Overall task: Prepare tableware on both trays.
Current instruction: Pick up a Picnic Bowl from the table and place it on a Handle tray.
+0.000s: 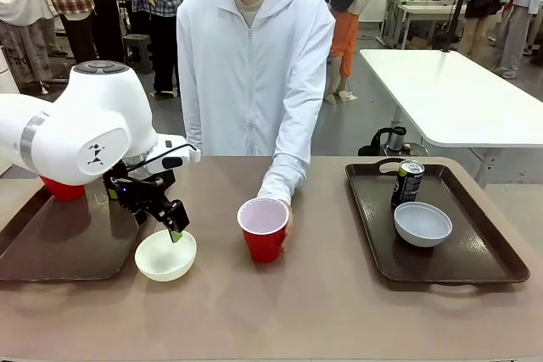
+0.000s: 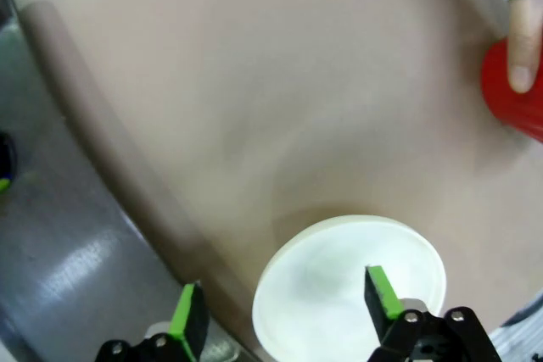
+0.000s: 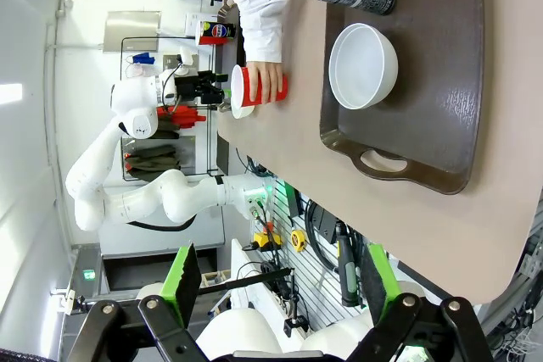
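Beside the left tray (image 1: 59, 247), on the counter (image 1: 339, 320), the left end effector (image 2: 284, 307) straddles the rim of the bowl (image 1: 165, 258), fingers spread, one inside. Pinching that thin, sloped rim could slip, tipping or skidding the bowl against the tray.

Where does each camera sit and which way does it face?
Front view: on the robot's side, facing the person across the table; left gripper at the shallow whitish bowl.
Left wrist view: down on that bowl; own green-padded fingers straddle its rim.
Right wrist view: off the table's end, over the dark brown plastic tray; open right gripper.
Shared: the red plastic cup in the person's hand.
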Robot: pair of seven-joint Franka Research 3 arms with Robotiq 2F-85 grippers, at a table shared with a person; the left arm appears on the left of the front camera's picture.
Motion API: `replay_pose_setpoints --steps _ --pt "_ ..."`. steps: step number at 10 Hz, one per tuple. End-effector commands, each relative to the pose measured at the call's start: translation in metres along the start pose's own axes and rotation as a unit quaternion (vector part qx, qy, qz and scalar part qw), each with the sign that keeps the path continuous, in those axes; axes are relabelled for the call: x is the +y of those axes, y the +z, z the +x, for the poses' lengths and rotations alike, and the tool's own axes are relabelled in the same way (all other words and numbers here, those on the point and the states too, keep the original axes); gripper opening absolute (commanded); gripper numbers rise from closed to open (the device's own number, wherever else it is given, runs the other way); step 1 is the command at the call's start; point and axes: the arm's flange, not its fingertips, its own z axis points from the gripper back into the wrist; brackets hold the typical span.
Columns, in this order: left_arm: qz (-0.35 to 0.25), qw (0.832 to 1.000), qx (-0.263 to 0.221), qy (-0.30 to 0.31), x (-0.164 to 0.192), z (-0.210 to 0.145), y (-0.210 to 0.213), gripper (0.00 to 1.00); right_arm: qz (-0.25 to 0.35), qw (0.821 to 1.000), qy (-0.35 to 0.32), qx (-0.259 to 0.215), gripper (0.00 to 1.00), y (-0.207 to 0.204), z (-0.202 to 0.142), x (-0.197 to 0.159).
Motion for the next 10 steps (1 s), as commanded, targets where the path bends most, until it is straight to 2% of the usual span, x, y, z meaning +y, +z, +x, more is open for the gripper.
replay_pose_setpoints --steps 1,2,4,5,7,10 --pt "0.002 1.000 -0.005 -0.012 -0.0025 0.0033 -0.0031 0.41 0.004 1.000 0.002 -0.002 0.99 -0.0003 -0.0017 0.0017" --pt "0.004 1.000 -0.005 -0.012 -0.0026 0.0034 -0.0048 0.00 0.004 1.000 0.002 -0.002 0.99 -0.0003 -0.0017 0.0017" --pt "0.006 1.000 0.000 -0.016 -0.0032 0.0024 -0.0085 0.00 0.004 1.000 0.002 -0.002 0.99 -0.0003 -0.0017 0.0017" --pt "0.007 1.000 0.002 -0.017 -0.0033 0.0022 -0.0090 0.16 0.004 1.000 0.002 -0.002 0.99 -0.0003 -0.0017 0.0017" --pt "0.006 1.000 0.004 -0.018 -0.0037 0.0017 -0.0086 0.00 0.004 1.000 0.002 -0.002 0.99 -0.0003 -0.0017 0.0017" --pt "0.011 1.000 0.006 -0.020 -0.0029 0.0010 -0.0067 0.00 0.004 1.000 0.002 -0.002 0.99 -0.0003 -0.0017 0.0017"
